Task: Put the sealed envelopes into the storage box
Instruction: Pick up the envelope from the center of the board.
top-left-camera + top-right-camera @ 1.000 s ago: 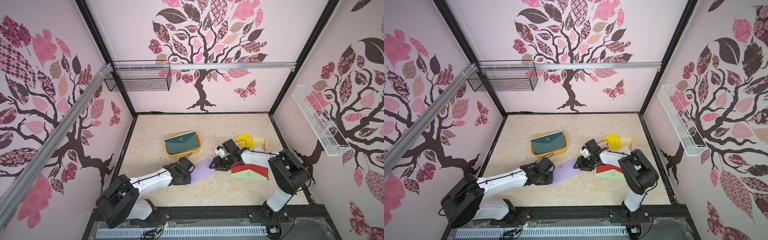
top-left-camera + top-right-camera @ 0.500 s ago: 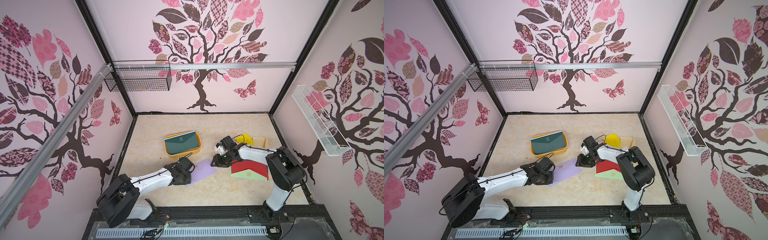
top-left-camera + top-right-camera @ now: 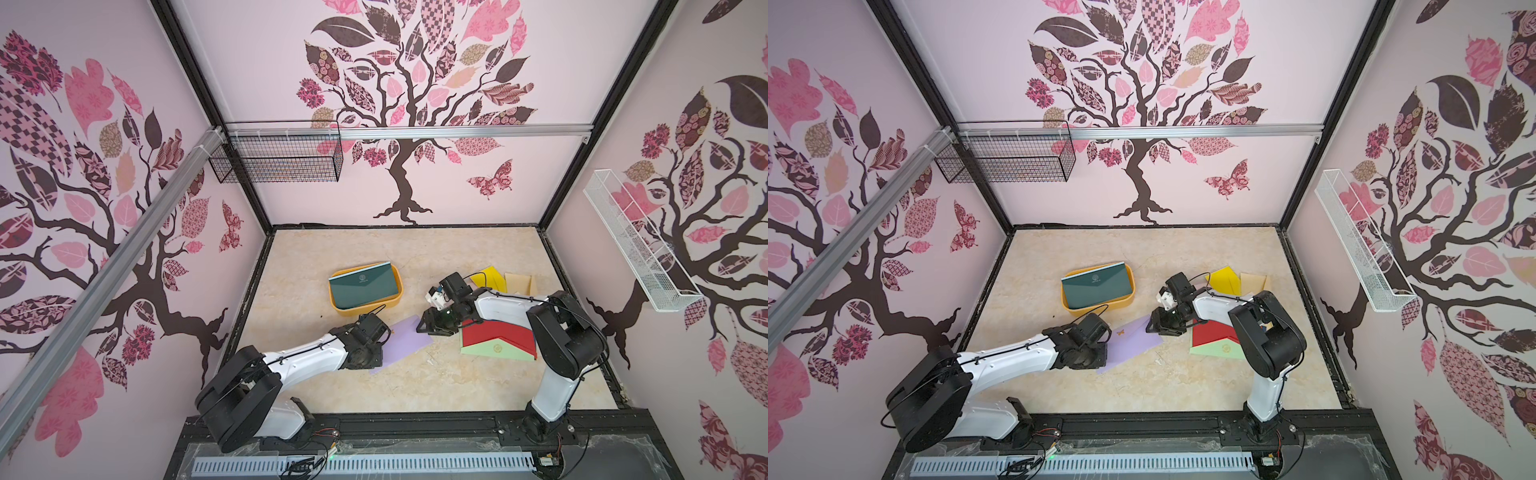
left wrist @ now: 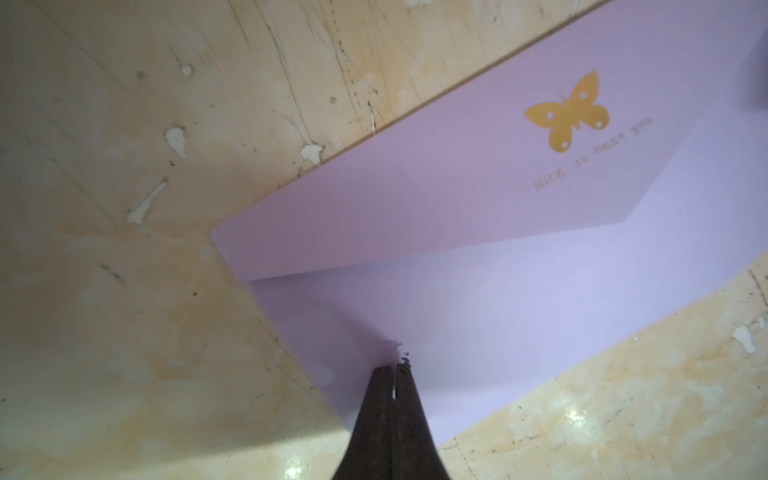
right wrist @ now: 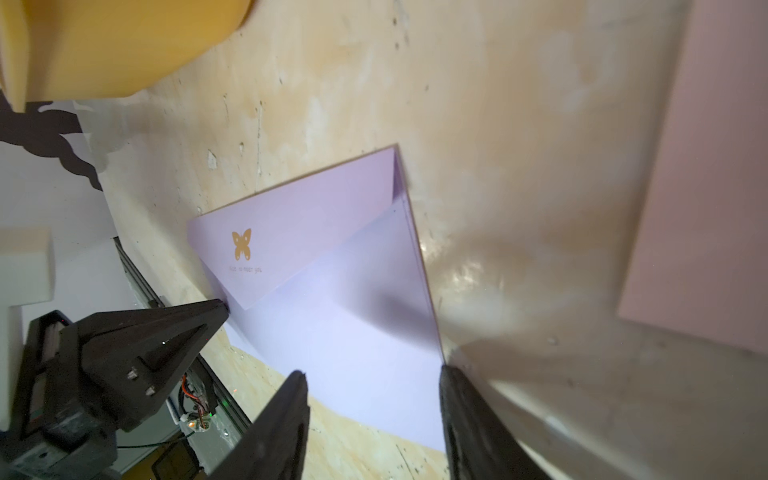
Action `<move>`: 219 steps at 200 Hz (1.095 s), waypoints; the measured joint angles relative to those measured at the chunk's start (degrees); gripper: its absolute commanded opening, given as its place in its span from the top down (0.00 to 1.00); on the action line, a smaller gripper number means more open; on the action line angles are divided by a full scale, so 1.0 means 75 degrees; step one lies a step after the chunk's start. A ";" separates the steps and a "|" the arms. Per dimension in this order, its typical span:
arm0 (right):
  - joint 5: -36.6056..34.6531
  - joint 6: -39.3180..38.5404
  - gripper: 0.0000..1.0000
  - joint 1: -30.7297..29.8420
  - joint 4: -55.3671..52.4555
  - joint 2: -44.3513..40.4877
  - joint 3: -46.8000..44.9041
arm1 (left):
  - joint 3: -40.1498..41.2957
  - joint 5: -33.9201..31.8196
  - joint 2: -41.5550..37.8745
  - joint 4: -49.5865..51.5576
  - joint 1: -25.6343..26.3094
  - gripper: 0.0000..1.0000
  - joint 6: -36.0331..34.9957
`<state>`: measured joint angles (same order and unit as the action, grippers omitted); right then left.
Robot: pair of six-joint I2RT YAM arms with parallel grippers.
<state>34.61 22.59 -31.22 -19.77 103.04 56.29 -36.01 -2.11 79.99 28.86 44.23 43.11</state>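
Storage box (image 3: 345,306) sits on the tabletop (image 3: 415,386) w/ a dark green envelope (image 3: 362,286) lying in it; a light-blue edge shows along that envelope's far side. Lilac envelope (image 3: 406,343) lies flap-up just on the robots' side of the box, near its front wall but not touching, and angled to it. Its gold butterfly emblem (image 4: 567,112) faces up. Left gripper (image 4: 392,368) is at the envelope end furthest below the box. Jaws are pressed tight together, tips on the paper near a corner, w/ a small pucker nipped btwn them. Right gripper (image 5: 372,370) is at the opposite end, jaws roughly half apart w/ nothing btwn them. One fingertip touches the envelope's edge, the other hangs over its face. Further from the box toward the right arm, a red envelope (image 3: 503,334) overlaps a pale green envelope (image 3: 490,353). A yellow envelope (image 3: 492,275) and a tan envelope (image 3: 518,282) lie abt level w/ the box, same side, well apart from it.
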 measured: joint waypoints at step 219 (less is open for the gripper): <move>0.2087 0.2366 0.36 0.0254 0.3483 -0.0055 -0.1061 | 0.0017 -0.0026 -0.0003 -0.0064 0.0000 1.00 -0.0032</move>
<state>50.26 40.34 -29.32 6.35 102.63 48.34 -35.88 -2.31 79.96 28.38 44.23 42.87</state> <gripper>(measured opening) 0.642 0.048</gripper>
